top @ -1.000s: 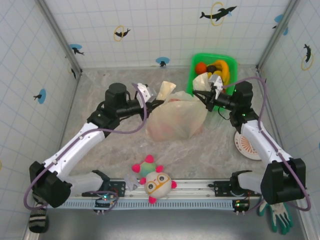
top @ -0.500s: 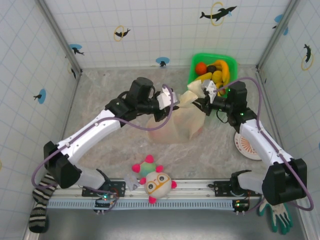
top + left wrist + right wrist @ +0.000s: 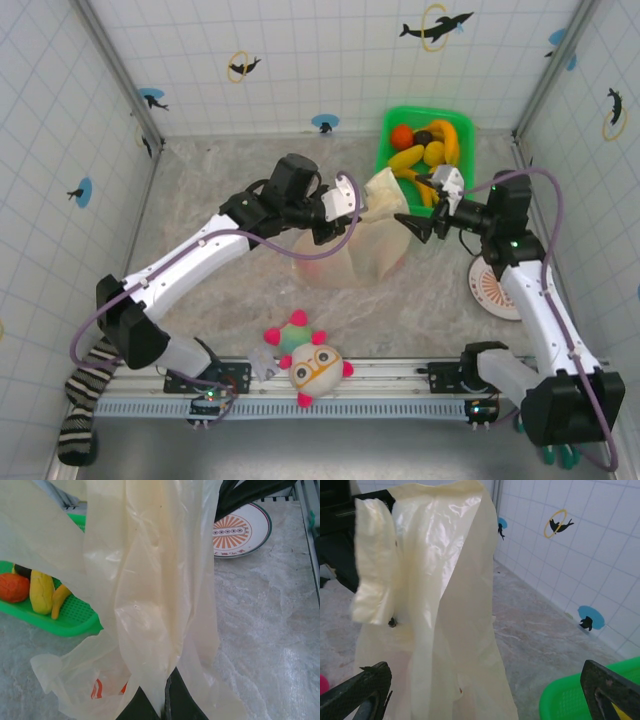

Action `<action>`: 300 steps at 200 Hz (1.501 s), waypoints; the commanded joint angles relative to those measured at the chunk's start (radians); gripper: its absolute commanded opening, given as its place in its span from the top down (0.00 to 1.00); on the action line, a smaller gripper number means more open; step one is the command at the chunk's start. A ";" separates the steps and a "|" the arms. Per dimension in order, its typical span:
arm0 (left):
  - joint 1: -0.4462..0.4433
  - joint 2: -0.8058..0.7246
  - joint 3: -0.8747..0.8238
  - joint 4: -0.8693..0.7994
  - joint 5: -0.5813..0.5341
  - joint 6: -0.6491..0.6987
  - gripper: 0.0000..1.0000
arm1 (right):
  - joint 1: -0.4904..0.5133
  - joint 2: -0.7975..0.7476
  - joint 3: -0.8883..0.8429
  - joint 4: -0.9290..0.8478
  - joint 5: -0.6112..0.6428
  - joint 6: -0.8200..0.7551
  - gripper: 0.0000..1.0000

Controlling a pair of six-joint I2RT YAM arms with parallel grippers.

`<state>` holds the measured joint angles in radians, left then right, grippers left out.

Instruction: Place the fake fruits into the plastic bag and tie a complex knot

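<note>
**Right arm lets go of the bag, left arm keeps its handle**

The plastic bag (image 3: 362, 245) slumps on the table just on the near side of the green basket (image 3: 388, 150). Its top is drawn up toward the basket's near-left corner. One pale handle strip (image 3: 381, 187) stands up there, held by the left gripper (image 3: 354, 203). From the left wrist I can see the bag (image 3: 150, 605) running down into that gripper's dark fingers (image 3: 142, 707), which are pinched tight on it.

Half a second ago the right gripper (image 3: 421, 222) was pressed against the bag's far side, at the basket's near edge. Now it has moved only slightly, still just in front of the basket's near edge. Its fingers (image 3: 362, 687) are spread wide with nothing gripped, and the bag (image 3: 435, 580) hangs loose in front of them.

I see no knot anywhere, and the strips look slack and uncrossed. To my eye the right arm has dropped its strip to take a fresh hold, so the tying is barely under way.

Several fake fruits (image 3: 425, 150) still lie inside the basket: an orange one, bananas and a dark one. Something reddish shows low through the bag, but I cannot tell whether it is fruit or print.

A sunburst plate (image 3: 490, 288) lies nearer than the basket, off its right corner.
</note>
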<state>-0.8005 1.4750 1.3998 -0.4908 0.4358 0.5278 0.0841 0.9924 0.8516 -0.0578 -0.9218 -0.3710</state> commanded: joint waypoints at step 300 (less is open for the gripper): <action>0.018 -0.191 -0.142 0.119 0.045 -0.023 1.00 | 0.117 0.155 0.059 0.071 -0.133 0.045 1.00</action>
<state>-0.7944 1.3003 1.2743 -0.4255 0.4473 0.5198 0.2203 1.1839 0.8852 -0.0124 -1.0786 -0.3485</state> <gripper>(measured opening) 0.055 0.064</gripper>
